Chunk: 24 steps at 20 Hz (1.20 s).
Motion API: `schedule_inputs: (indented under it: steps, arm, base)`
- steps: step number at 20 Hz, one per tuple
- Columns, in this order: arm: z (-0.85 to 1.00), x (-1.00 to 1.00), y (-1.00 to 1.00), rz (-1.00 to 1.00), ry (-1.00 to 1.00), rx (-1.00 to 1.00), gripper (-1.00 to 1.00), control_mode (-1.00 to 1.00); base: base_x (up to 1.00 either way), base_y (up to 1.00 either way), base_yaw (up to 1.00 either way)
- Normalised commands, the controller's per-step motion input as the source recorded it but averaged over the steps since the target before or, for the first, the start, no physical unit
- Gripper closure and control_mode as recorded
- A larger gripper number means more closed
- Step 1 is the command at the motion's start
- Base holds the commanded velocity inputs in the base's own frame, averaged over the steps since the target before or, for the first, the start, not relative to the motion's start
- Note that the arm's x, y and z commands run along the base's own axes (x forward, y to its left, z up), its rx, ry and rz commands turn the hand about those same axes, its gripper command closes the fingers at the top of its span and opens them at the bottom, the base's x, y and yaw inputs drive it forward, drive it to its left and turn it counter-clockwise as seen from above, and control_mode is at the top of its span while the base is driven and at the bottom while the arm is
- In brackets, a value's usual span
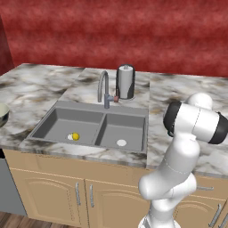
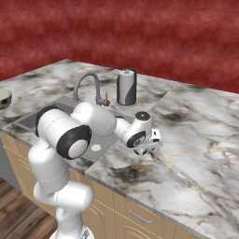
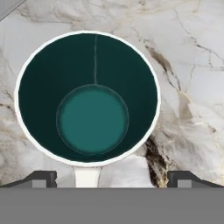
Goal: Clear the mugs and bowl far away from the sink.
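Marble counter runs from the bowl at far left past the sink to a mug just right of it. Directly above the mug hovers the gripper, jaws fully spread, empty. Approach step; next it likely descends and closes on the rim.

Mug on counter right of sink; bowl at far left edge; canister behind sink.
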Motion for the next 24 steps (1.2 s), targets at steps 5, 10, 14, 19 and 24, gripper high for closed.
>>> schedule_inputs:
  steps: [5, 10, 14, 19, 24]
  arm:
    - [0.00, 0.00, 0.00, 0.00, 0.00, 0.01, -1.00, -1.00]
    - [0.00, -0.11, 0.00, 0.00, 0.00, 0.00, -1.00, -1.00]
    - [0.00, -0.01, 0.00, 0.00, 0.00, 0.00, -1.00, -1.00]
    - [0.12, 0.00, 0.15, 0.00, 0.00, 0.00, -1.00, -1.00]
    - [0.10, 0.00, 0.12, 0.00, -0.01, 0.00, -1.00, -1.00]
  base:
    - [0.00, 0.00, 0.00]
    - [0.00, 0.00, 0.00]
    - [0.00, 0.00, 0.00]
    - [0.00, 0.00, 0.00]
    - [0.00, 0.00, 0.00]
